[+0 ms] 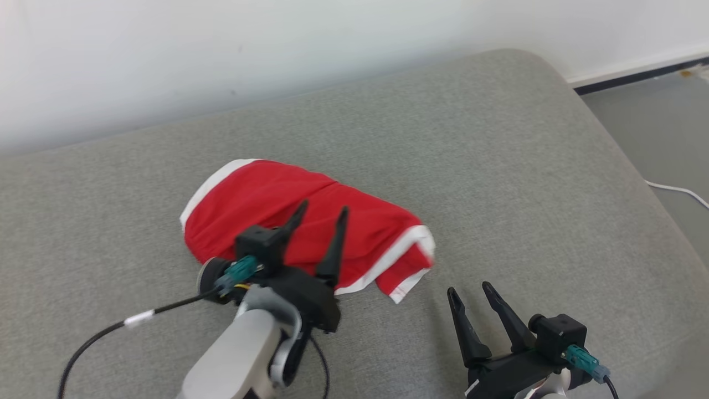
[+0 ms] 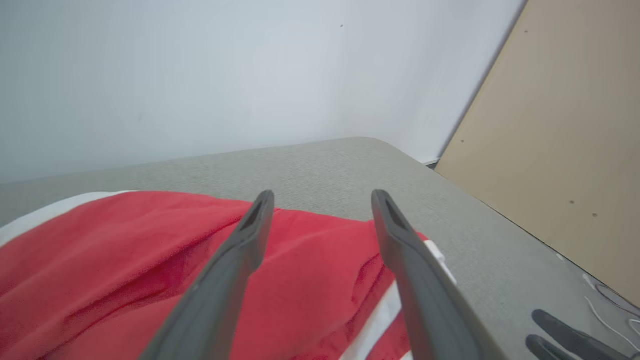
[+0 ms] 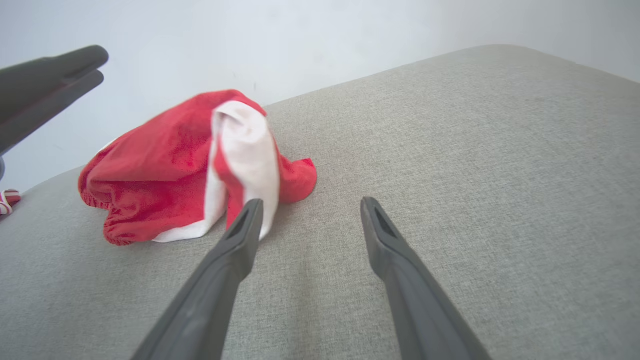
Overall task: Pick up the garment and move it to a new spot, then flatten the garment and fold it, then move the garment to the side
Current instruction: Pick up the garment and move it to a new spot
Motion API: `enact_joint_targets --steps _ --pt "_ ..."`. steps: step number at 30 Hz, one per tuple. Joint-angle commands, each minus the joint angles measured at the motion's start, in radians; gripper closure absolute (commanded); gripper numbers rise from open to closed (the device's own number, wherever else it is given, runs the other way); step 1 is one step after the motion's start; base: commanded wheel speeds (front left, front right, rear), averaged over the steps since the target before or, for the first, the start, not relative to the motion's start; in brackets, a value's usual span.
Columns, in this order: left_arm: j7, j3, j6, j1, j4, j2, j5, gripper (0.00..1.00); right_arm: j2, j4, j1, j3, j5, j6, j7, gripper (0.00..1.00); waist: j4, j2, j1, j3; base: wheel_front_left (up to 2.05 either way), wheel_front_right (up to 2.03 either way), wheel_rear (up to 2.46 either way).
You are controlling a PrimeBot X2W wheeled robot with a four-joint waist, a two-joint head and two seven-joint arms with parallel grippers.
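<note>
Both empty: left gripper (image 1: 323,208) spread over red shorts (image 1: 266,194), right gripper (image 1: 469,288) spread just beside them. Right wrist view adds a striped scrap at its left edge, perhaps the garment (image 3: 7,201).

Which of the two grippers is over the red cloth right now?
The left gripper: its open fingers reach over the red, white-edged garment, while the right gripper, also open, sits over bare grey cushion beside it.
</note>
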Motion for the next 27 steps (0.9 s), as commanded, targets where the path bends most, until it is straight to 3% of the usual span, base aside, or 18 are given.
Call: enact_joint_targets --steps 1,12,14,20,27 --pt "-0.003 0.015 0.003 0.023 -0.008 0.007 0.016 0.00 0.006 -0.005 0.012 -0.002 -0.007 -0.003 0.000 0.00 0.022 0.0001 0.0001 -0.006 0.00 0.00 0.00" --pt "-0.003 0.363 0.035 0.294 -0.161 0.073 0.227 0.00 0.019 -0.046 0.035 -0.075 -0.079 -0.003 0.000 0.00 0.107 0.0001 0.0001 -0.029 0.00 0.00 0.00" --pt "-0.003 0.456 0.026 0.393 -0.192 0.072 0.289 0.00 0.025 -0.050 0.047 -0.099 -0.102 -0.003 0.000 0.00 0.119 0.0001 0.0001 -0.039 0.00 0.00 0.00" --pt "-0.004 0.578 0.023 0.517 -0.253 0.043 0.379 0.00 0.034 -0.045 0.063 -0.119 -0.126 -0.003 0.000 0.00 0.129 0.0001 0.0001 -0.048 0.00 0.00 0.00" --pt "-0.004 0.687 -0.016 0.646 -0.306 0.006 0.448 0.00 0.046 -0.031 0.078 -0.130 -0.140 -0.003 0.000 0.00 0.129 0.0001 0.0001 -0.075 0.00 0.00 0.00"
